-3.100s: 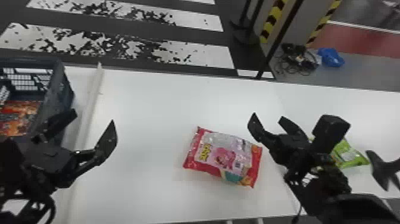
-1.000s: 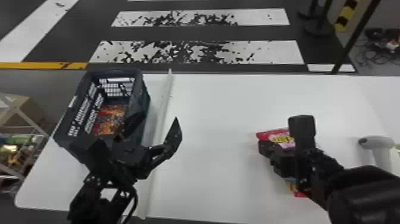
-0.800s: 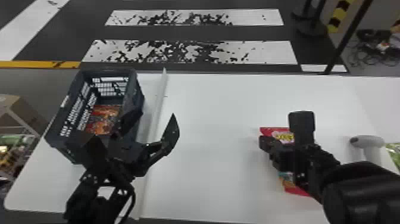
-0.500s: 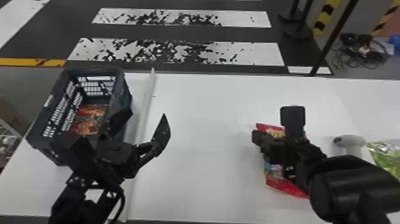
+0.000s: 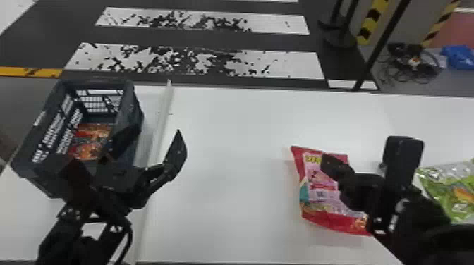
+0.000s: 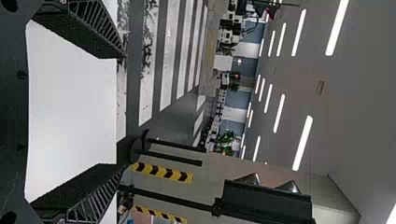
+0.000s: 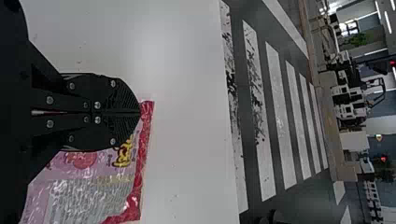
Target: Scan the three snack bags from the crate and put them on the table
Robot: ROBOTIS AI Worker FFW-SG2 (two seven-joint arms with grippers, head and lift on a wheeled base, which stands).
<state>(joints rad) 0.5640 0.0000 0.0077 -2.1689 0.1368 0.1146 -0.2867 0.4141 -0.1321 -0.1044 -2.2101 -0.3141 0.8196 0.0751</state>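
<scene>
A red-and-pink snack bag (image 5: 317, 197) lies on the white table under my right gripper (image 5: 331, 165), which is shut and partly covers it. In the right wrist view my right gripper (image 7: 140, 112) reaches the edge of the bag (image 7: 140, 186); no bag material is visible between its fingers. The green snack bag (image 5: 455, 192) lies to the right of that arm. At the left, a dark crate (image 5: 26, 155) holds an orange-red snack bag (image 5: 90, 141). My left gripper (image 5: 151, 142) stands open at the crate's near right side; in its wrist view, the left gripper (image 6: 122, 111) is empty.
A long, pale rail (image 5: 160, 130) runs front to back between the crate and the red bag. The white table (image 5: 229, 158) has bare surface between rail and red bag. Posts, striped barriers (image 5: 372, 21) and cables (image 5: 412, 63) are beyond its back edge.
The head view has swung left, then partly back right. The right gripper, open three seconds ago beside the red bag, is now shut. That bag has turned clockwise and shifted right, away from the rail.
</scene>
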